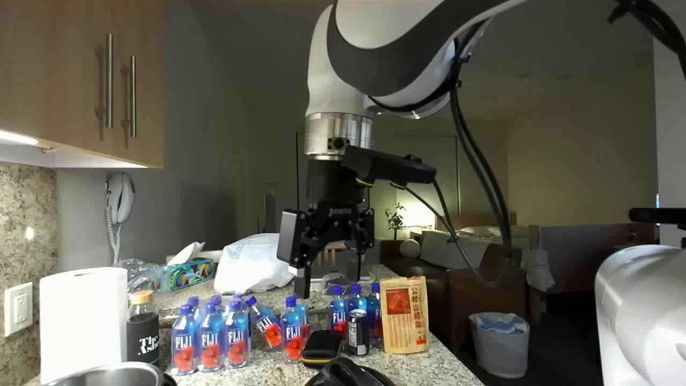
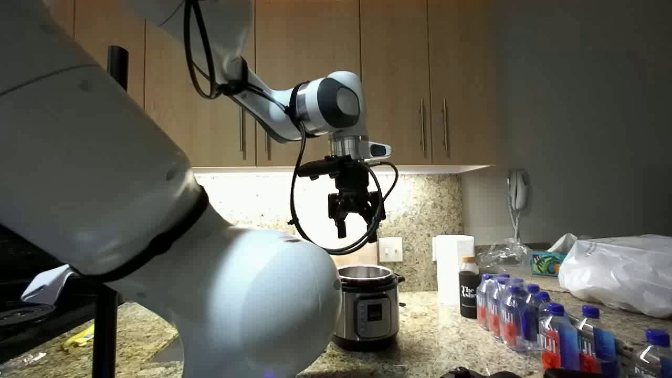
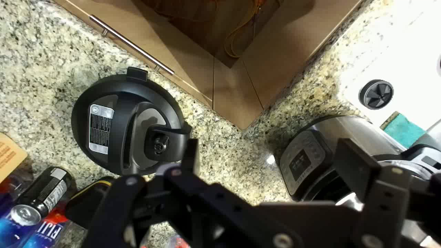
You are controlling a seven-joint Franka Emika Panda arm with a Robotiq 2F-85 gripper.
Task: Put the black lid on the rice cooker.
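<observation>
The black lid (image 3: 120, 91) lies on the granite counter with its handle up, in the left of the wrist view. Only its top shows at the bottom edge in both exterior views (image 1: 348, 375) (image 2: 472, 374). The silver and black rice cooker (image 2: 366, 320) stands upright with its top open, partly behind the robot's arm. It also shows at the right of the wrist view (image 3: 358, 132), and its rim shows in an exterior view (image 1: 115, 372). My gripper (image 3: 272, 156) points down, open and empty, high above the counter, apart from both (image 1: 330, 273) (image 2: 357, 231).
Several water bottles (image 1: 210, 343), a black can (image 1: 358, 332), a black case (image 1: 321, 347) and a paper pouch (image 1: 404, 316) stand near the lid. A paper towel roll (image 2: 454, 270) and dark bottle (image 2: 469, 289) stand beside the cooker. Wall cabinets (image 2: 310, 47) hang behind the arm.
</observation>
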